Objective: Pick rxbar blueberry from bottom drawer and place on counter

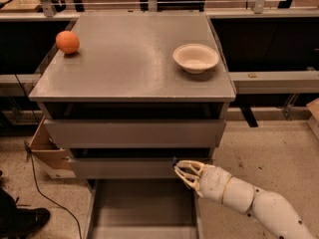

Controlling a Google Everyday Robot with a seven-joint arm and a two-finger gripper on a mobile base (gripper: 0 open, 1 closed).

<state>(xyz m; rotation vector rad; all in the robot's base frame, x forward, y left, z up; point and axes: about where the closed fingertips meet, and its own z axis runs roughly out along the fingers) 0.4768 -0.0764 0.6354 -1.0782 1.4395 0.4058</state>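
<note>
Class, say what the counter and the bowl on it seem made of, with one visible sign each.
Counter: perhaps painted metal or laminate, matte grey, with dull sheen. Bowl: perhaps paper or plastic, cream, thin-rimmed, no gloss. The tool is above the right side of the open bottom drawer.

counter [129,63]: plain matte grey is shown
bottom drawer [142,208]: the same grey is seen
bowl [196,58]: cream, at 2 o'clock on the counter
ball [67,42]: orange, at 10 o'clock
gripper [187,174]: pale cream, placed at 5 o'clock in the view
floor [279,153]: beige, speckled
</note>
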